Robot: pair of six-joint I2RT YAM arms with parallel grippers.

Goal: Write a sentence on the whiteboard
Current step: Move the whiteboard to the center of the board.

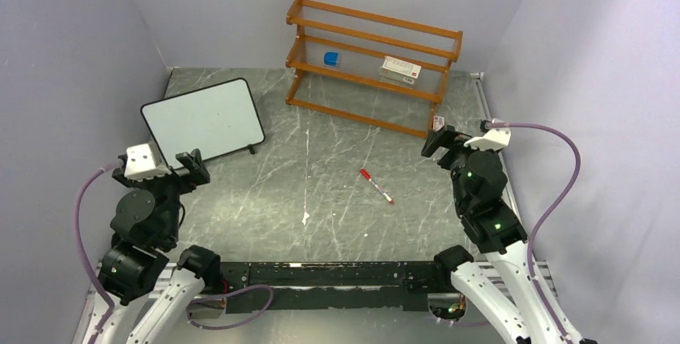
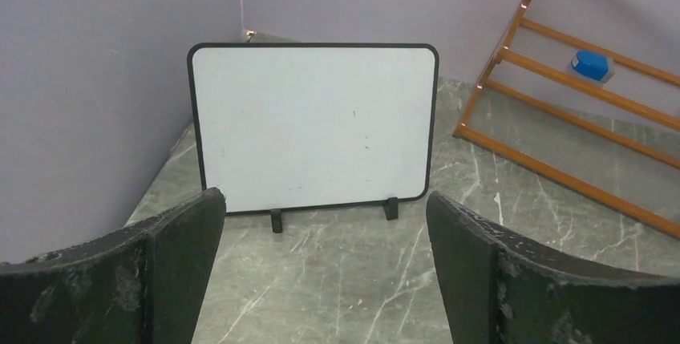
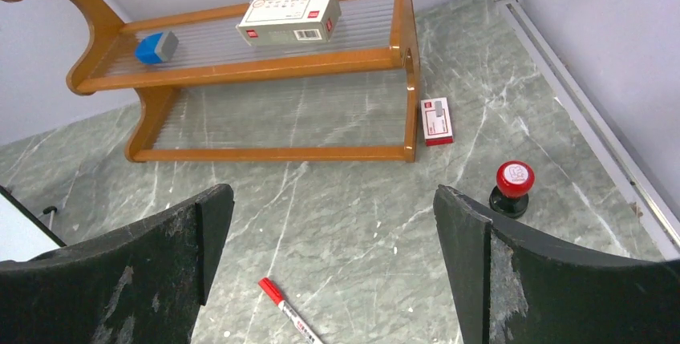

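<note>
Black left gripper and right gripper gape empty; red-capped white marker lies untouched, black-framed rectangular whiteboard blank.

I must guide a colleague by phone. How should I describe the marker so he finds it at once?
Find the wooden shelf at the back. In front of it, on the grey tabletop, lies the marker. It is thin, white, red-capped, unlike the upright red stamp.

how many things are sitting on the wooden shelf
2. A blue block sits near the left end of one tier of the wooden shelf, and a white box with red print lies further right on the same tier.
</note>
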